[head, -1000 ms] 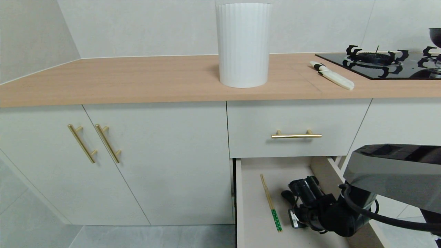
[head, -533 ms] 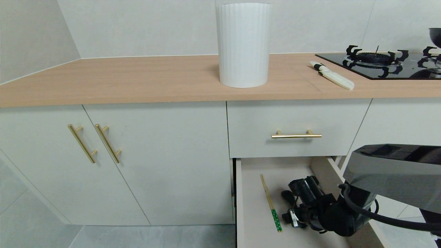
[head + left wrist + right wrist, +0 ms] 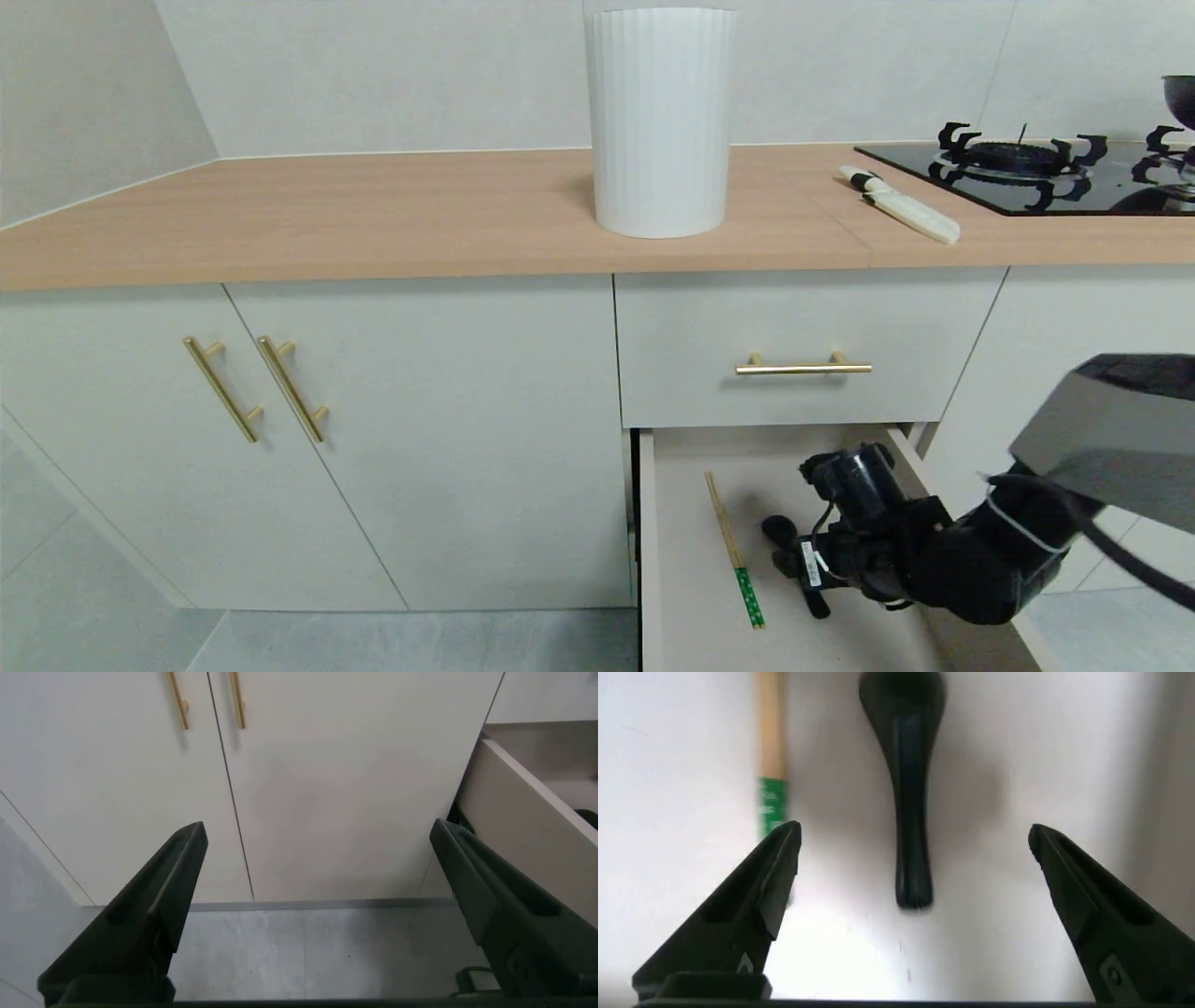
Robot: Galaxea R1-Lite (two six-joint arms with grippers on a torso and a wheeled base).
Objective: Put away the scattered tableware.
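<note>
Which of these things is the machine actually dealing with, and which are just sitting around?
Part of the job: chopsticks and black spoon lying in the open drawer; knife on the countertop, not yet put away; right end effector, open above the spoon.

Just lying about: white ribbed canister, gas hob, cupboard doors, closed upper drawer.

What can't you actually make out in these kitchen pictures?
Head view: tall white ribbed container, top just inside the upper edge; contents unknown.
Head view: black spoon in the open beige drawer, handle partly hidden by the right gripper.
Head view: dark rounded vessel, cut by the right edge.
</note>
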